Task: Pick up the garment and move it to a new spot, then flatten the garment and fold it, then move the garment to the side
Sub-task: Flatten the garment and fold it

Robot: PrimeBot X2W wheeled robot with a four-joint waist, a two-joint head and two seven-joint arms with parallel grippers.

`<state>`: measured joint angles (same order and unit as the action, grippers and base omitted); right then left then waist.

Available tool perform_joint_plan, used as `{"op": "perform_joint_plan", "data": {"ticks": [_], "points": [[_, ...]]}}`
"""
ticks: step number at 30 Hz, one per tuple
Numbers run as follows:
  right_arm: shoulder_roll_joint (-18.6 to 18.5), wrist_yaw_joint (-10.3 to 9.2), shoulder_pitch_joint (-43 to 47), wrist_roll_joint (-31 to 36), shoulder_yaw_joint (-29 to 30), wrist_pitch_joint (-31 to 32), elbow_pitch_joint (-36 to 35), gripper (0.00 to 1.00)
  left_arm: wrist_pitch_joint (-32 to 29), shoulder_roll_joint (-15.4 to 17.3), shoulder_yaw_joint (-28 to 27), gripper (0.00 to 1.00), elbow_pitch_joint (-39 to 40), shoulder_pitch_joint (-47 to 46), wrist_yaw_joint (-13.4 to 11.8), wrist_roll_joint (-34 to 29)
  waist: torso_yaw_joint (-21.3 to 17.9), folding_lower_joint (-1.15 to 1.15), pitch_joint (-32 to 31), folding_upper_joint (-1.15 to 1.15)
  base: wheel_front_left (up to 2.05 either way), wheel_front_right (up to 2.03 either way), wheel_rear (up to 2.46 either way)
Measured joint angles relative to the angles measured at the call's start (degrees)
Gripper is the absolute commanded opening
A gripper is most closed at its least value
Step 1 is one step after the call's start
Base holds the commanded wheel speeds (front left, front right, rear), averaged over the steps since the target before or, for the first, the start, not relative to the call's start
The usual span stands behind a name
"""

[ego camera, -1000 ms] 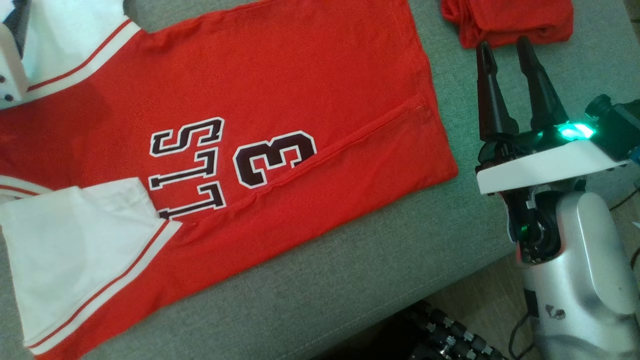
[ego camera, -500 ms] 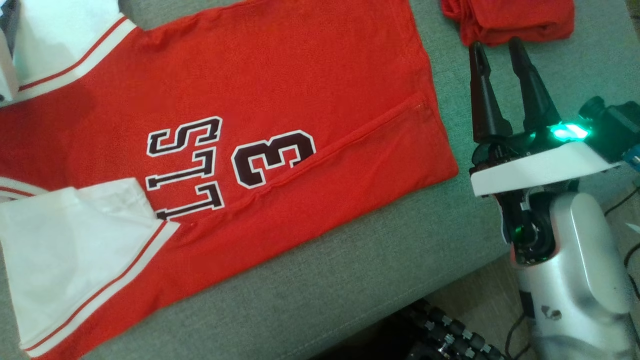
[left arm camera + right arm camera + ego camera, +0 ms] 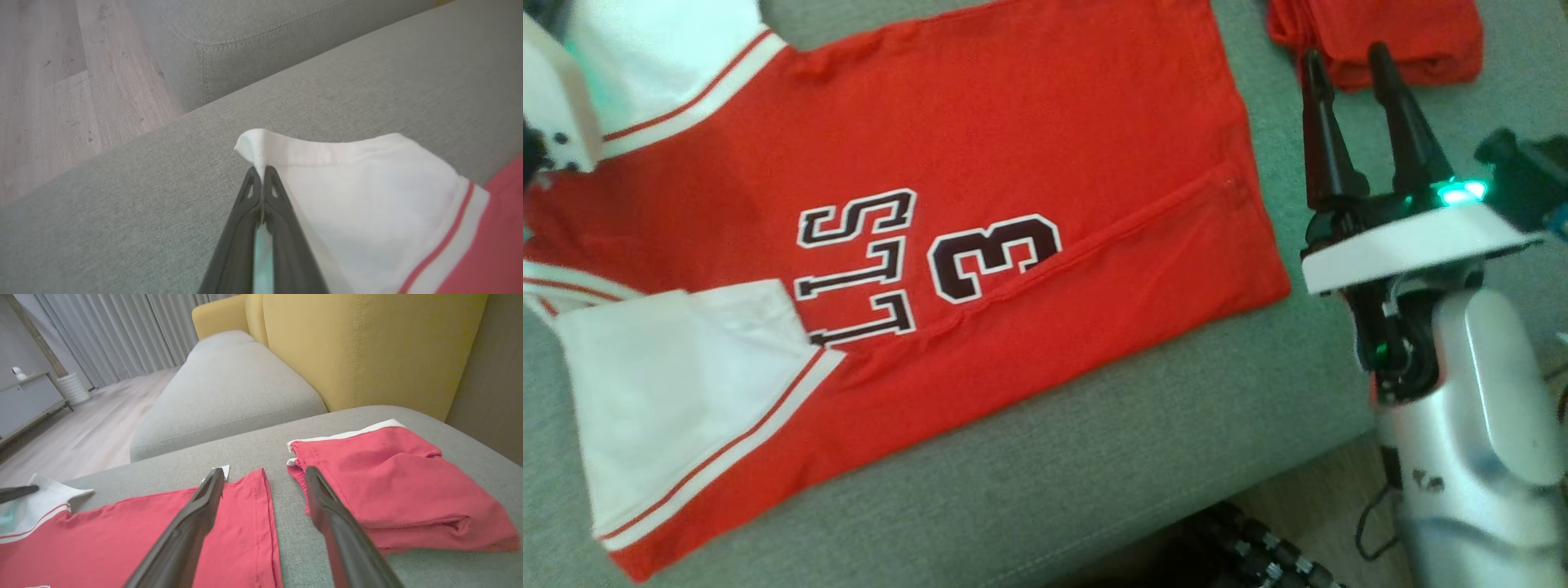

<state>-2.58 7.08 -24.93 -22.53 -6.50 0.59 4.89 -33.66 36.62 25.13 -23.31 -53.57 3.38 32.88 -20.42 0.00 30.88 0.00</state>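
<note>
The garment [image 3: 1013, 122] is a red jersey with white sleeves and dark lettering, lying on the grey sofa cushion [image 3: 1094, 457] with its near side and near sleeve folded over the front. In the left wrist view my left gripper [image 3: 261, 169] is shut on the corner of a white sleeve [image 3: 367, 192], pinching the cloth into a small peak. Its white wrist part [image 3: 556, 106] shows at the head view's upper left, over that sleeve. My right gripper [image 3: 1346, 59] stands open past the jersey's hem, with nothing between its fingers. In the right wrist view the right gripper [image 3: 264, 471] hangs over the hem of the jersey [image 3: 122, 539].
A second red garment [image 3: 1388, 33], folded, lies just beyond my right fingertips and shows again as the folded piece [image 3: 400, 486]. A yellow backrest [image 3: 359, 347] rises behind it. Wooden floor [image 3: 61, 81] lies beyond the cushion's edge, and dark cables [image 3: 1258, 547] lie below the front edge.
The head view has shifted, so everything sits further right. My left gripper has shut on the sleeve corner. The right gripper stays open in about the same place.
</note>
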Motion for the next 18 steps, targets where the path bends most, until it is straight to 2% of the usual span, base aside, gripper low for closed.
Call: {"op": "perform_joint_plan", "data": {"ticks": [10, 18], "points": [[-0.16, 0.0, -10.37, 10.71, 4.14, 13.32, 9.13, 1.0, 10.31, -6.11, 0.82, 0.0, 2.31, 0.65, 1.27, 0.96, 6.31, 0.0, -3.83, 0.0, 0.0, 0.0, 0.0], [-0.8, 0.0, -20.36, 16.25, 7.88, 21.43, 20.52, 1.0, 14.16, -9.59, 2.33, 0.0, 3.27, 1.59, 1.75, 1.03, 12.03, 0.0, -3.91, 0.0, 0.0, 0.0, 0.0]]}}
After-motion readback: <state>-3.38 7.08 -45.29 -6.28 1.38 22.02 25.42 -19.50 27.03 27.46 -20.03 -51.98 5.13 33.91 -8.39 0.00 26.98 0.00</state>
